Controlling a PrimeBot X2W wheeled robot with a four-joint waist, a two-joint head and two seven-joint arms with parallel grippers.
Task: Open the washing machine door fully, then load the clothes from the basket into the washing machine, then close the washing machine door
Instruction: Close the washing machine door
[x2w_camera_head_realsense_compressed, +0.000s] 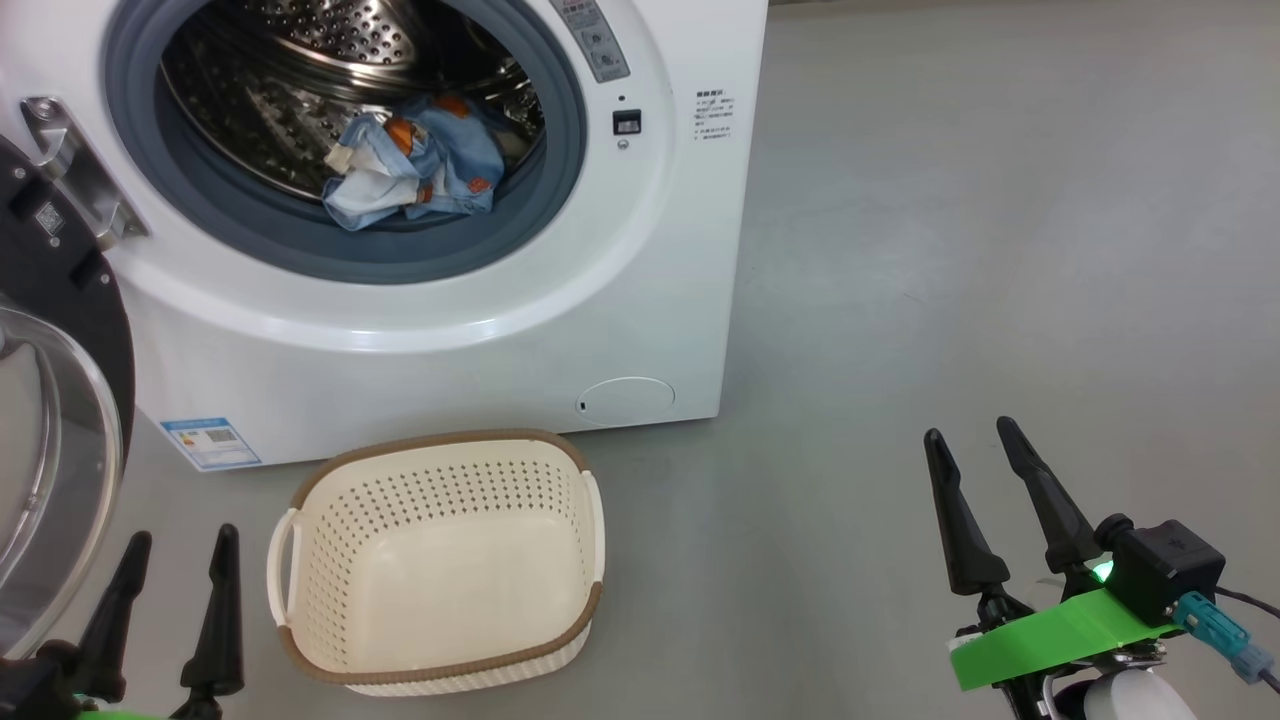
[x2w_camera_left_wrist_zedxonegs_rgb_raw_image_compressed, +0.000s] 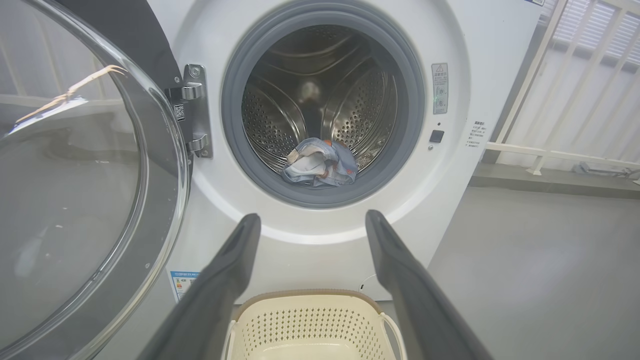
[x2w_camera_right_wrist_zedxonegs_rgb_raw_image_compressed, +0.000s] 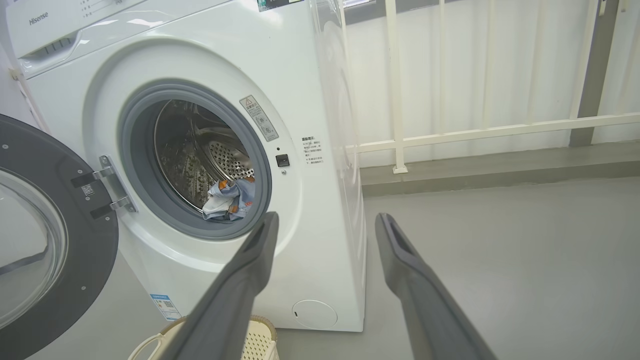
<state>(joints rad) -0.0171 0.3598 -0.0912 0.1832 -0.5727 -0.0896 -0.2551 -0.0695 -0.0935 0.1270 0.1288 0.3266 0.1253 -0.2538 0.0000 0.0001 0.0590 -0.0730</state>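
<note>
The white washing machine (x2w_camera_head_realsense_compressed: 640, 250) stands with its door (x2w_camera_head_realsense_compressed: 50, 420) swung wide to the left, glass bowl facing out. The clothes (x2w_camera_head_realsense_compressed: 415, 165), a light blue bundle with orange prints, lie at the front of the steel drum, seen too as the clothes (x2w_camera_left_wrist_zedxonegs_rgb_raw_image_compressed: 320, 162) and the clothes (x2w_camera_right_wrist_zedxonegs_rgb_raw_image_compressed: 229, 199). The cream basket (x2w_camera_head_realsense_compressed: 440, 560) sits on the floor before the machine with nothing in it. My left gripper (x2w_camera_head_realsense_compressed: 180, 545) is open at the lower left, beside the basket. My right gripper (x2w_camera_head_realsense_compressed: 970, 435) is open over bare floor at the right, holding nothing.
Grey floor (x2w_camera_head_realsense_compressed: 1000, 250) stretches to the right of the machine. A white railing (x2w_camera_right_wrist_zedxonegs_rgb_raw_image_compressed: 475, 132) runs along the wall behind. The open door (x2w_camera_left_wrist_zedxonegs_rgb_raw_image_compressed: 75, 200) takes up the space close to my left arm.
</note>
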